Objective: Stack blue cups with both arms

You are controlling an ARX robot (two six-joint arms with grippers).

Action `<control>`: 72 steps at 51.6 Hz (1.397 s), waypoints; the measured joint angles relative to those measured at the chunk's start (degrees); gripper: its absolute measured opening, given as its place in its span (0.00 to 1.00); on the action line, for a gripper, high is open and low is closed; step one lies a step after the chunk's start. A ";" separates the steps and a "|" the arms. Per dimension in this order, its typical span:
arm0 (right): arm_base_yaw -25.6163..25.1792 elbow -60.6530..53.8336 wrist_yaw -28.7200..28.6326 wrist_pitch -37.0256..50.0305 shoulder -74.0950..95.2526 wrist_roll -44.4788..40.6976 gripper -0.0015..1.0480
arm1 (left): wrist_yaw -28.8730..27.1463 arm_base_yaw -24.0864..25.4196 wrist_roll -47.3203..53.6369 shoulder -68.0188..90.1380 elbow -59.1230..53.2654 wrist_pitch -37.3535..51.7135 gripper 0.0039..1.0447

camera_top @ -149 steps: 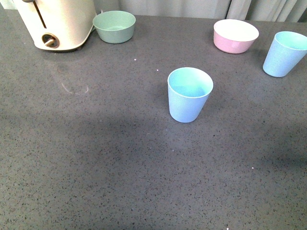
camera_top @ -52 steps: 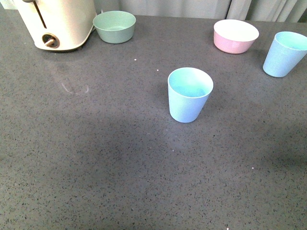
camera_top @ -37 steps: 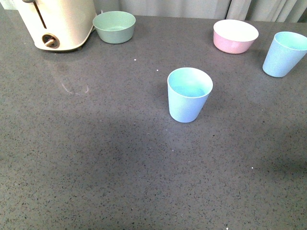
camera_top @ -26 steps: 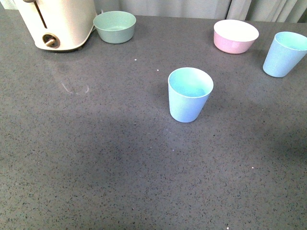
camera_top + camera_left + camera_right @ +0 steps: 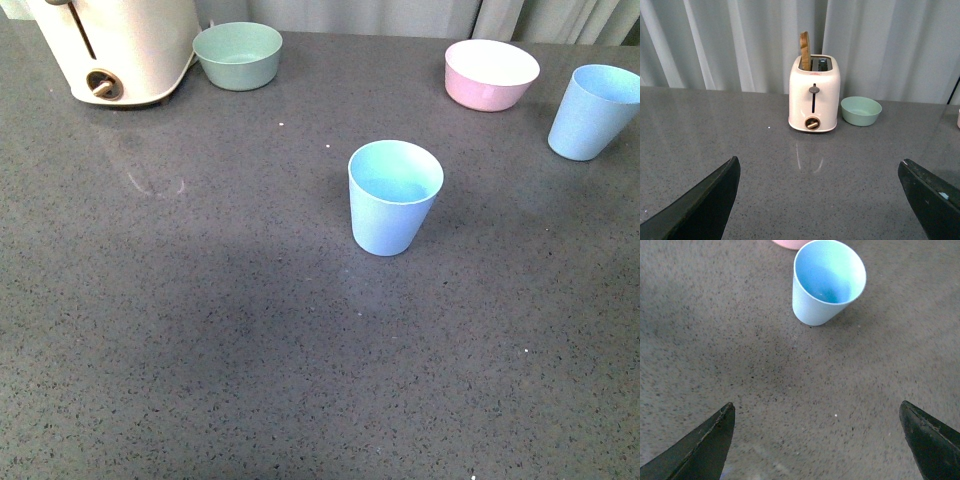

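Observation:
One light blue cup (image 5: 394,197) stands upright in the middle of the grey counter. A second blue cup (image 5: 594,112) stands upright at the far right, beside the pink bowl. Neither arm shows in the front view. My right gripper (image 5: 817,440) is open and empty above the counter, with a blue cup (image 5: 826,282) ahead of it, clear of the fingers. My left gripper (image 5: 820,200) is open and empty over bare counter; no cup shows in its view.
A cream toaster (image 5: 120,45) stands at the back left; it also shows in the left wrist view (image 5: 814,95) with a slice of toast in it. A green bowl (image 5: 238,55) sits next to it. A pink bowl (image 5: 491,75) sits at the back right.

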 joint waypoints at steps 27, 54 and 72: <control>9.18 24.83 4.92 -7.61 21.88 -9.11 0.91 | 0.00 0.00 0.00 0.00 -0.02 0.00 0.92; 12.13 31.47 8.39 -9.86 31.78 -9.49 0.78 | 0.00 0.00 0.00 0.00 0.00 0.00 0.92; 12.31 32.79 10.58 -12.31 32.63 -7.80 0.18 | 0.00 0.00 0.00 0.00 0.00 0.00 0.92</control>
